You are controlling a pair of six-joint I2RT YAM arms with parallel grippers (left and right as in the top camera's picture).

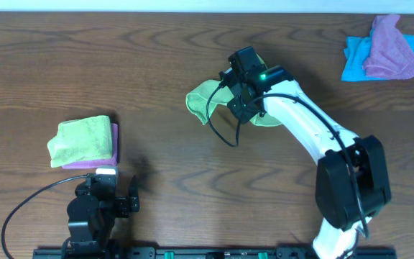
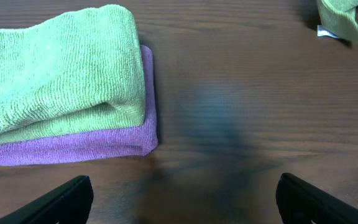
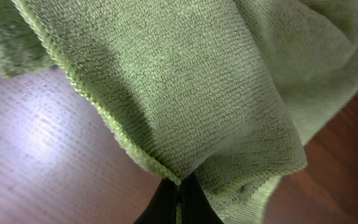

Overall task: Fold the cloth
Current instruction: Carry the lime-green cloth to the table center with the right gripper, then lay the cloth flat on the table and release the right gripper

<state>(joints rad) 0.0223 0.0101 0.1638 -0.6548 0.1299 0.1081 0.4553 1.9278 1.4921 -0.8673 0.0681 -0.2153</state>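
While your right gripper pinches cloth edge, jaws pressed together, its arm hides cloth middle; cloth sits well right of folded stack; left gripper spread wide, near stack, fingertips in view

The overhead camera looks straight down on the whole table from high above. The left wrist camera is low and faces forward over the wood, close to the folded green cloth on the purple cloth, a stack which the overhead view shows at its left. Its upper right corner also catches the cloth, far away. The right wrist camera is very near to the cloth, which almost fills its picture.
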